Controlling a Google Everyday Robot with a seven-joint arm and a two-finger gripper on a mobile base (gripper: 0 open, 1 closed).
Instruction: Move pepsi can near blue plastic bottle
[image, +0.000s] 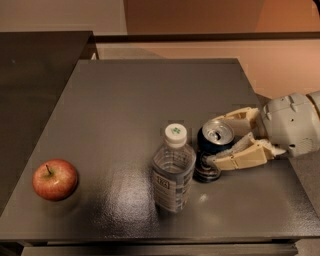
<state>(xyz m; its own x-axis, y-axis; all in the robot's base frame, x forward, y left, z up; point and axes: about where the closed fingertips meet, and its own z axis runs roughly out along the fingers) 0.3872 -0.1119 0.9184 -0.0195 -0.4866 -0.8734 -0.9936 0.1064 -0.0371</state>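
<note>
so the dark grey counter (150, 95) is seen carrying everything, and most of it is bare. the end effector (220, 141) is reached in from the right edge of the view, low over the counter's right side, and its two pale fingers are clamped around the pepsi can (206, 156), one finger on the far side and one on the near side, so the can is pinched rather than just nudged. the blue plastic bottle (172, 176) is stood upright near the front middle of the counter, cap on. the pepsi can is stood upright on the counter just beside the bottle, on the bottle's right as viewed; whether the two are actually touching can't be told from this angle. a red apple (55, 179) is left well apart at the front left and isn't involved. judged from how things lie, the "near" part looks basically done, since the can is already parked right next to the bottle. what seems to be left is the can being let go and the end effector being backed off without the can or the bottle getting tipped.
</note>
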